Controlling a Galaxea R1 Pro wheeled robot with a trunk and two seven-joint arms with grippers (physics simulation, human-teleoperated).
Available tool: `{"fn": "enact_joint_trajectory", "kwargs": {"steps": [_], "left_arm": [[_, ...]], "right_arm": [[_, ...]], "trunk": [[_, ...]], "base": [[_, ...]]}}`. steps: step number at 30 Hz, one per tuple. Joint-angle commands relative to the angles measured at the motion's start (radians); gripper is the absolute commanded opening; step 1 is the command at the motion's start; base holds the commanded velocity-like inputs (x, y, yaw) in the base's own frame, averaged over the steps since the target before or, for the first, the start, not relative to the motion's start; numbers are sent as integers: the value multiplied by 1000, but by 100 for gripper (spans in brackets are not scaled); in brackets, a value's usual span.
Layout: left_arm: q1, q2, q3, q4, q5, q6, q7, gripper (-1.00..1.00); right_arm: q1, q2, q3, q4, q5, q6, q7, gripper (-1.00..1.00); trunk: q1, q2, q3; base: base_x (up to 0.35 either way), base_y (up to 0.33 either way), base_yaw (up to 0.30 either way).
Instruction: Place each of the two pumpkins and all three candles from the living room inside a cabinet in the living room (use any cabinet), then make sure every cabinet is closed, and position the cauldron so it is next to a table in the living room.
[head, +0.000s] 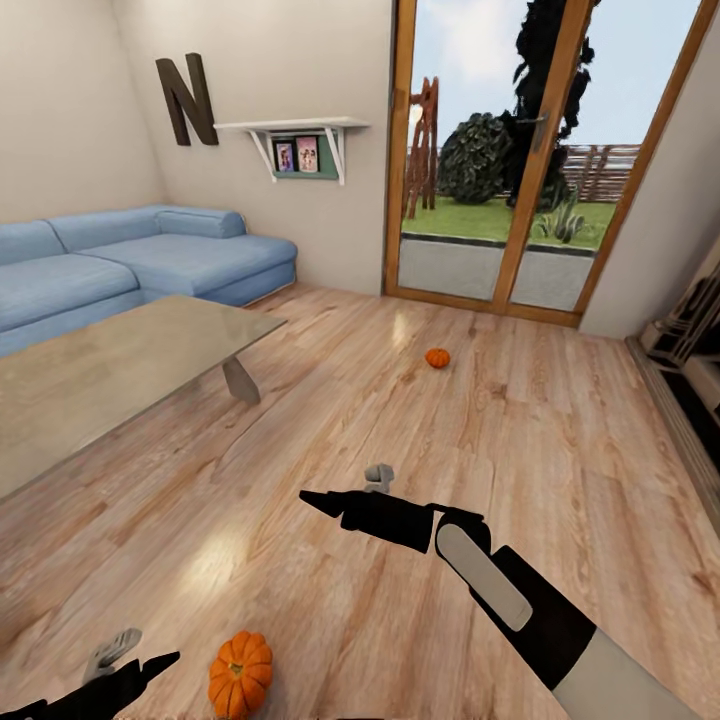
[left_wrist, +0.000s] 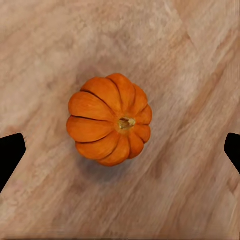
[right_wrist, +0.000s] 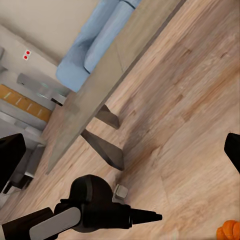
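One orange ribbed pumpkin (head: 240, 672) sits on the wood floor close in front of me. My left gripper (head: 135, 655) is just left of it and open. In the left wrist view the same pumpkin (left_wrist: 107, 120) lies beyond the open left gripper (left_wrist: 121, 150), untouched, with its stem pointing up at the camera. A second pumpkin (head: 437, 357) rests farther off on the floor near the glass doors. My right gripper (head: 345, 490) hangs open over bare floor between the two. The near pumpkin's edge (right_wrist: 227, 231) also shows in the right wrist view. Candles and cauldron are out of view.
A low beige-topped coffee table (head: 120, 360) stands at the left, with a blue sofa (head: 130, 260) behind it. Glass patio doors (head: 500, 150) fill the far wall. A dark low unit (head: 690, 340) runs along the right edge. Open floor lies between.
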Motion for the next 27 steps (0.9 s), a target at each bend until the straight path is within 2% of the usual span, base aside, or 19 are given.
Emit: {"fn": "enact_joint_trajectory", "kwargs": {"steps": [1, 4, 8, 12, 24, 27], "left_arm": [[-1, 1, -4, 0, 10, 7, 1, 100], [-1, -3, -4, 0, 0, -21, 10, 100], [0, -30, -6, 0, -10, -38, 68, 100], [-1, -40, -6, 0, -13, -41, 97, 100], [-2, -54, -9, 0, -18, -41, 101, 100], [-1, -56, -8, -3, -35, -41, 99, 100]], "right_arm": [[-1, 0, 1, 0, -5, 2, -4, 100], [-1, 1, 1, 4, -5, 1, -24, 100], [-1, 1, 1, 8, -5, 1, -31, 100], [-1, 1, 1, 11, -5, 0, -34, 100], [-1, 1, -1, 14, -8, -7, -34, 100], [-1, 1, 0, 13, -8, -8, -35, 100]], "trunk": [[0, -1, -5], [2, -1, -16], [3, -2, -32], [5, -3, -47], [11, -6, -94], [12, -7, -105]], "base": [[0, 0, 0], [0, 0, 0], [0, 0, 0], [0, 0, 0], [0, 0, 0], [0, 0, 0]]}}
